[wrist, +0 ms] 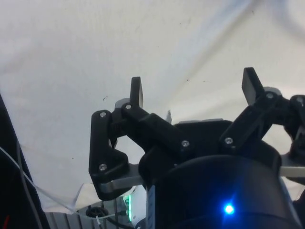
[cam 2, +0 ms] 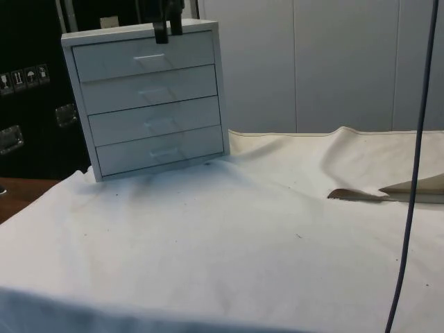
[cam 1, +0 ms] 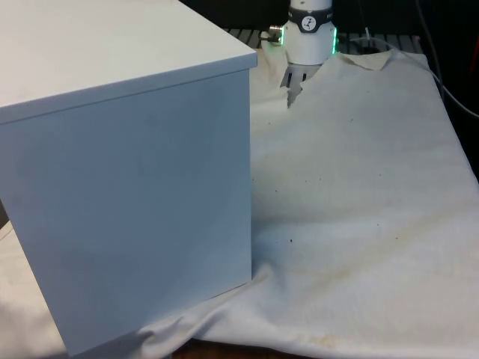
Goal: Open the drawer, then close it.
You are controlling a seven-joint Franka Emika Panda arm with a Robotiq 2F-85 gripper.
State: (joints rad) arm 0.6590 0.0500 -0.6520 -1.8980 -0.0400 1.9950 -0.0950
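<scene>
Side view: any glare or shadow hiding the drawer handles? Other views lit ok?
Side view: the chest of drawers is evenly lit, but its white handles barely stand out against the white fronts; a soft shadow lies on the cloth at its base. Front view: the chest's side is in bluish shade. Wrist view: the gripper is a dark shape against bright cloth.

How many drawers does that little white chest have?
4, stacked one above another in the chest of drawers: top, second, third, bottom. All look shut.
</scene>
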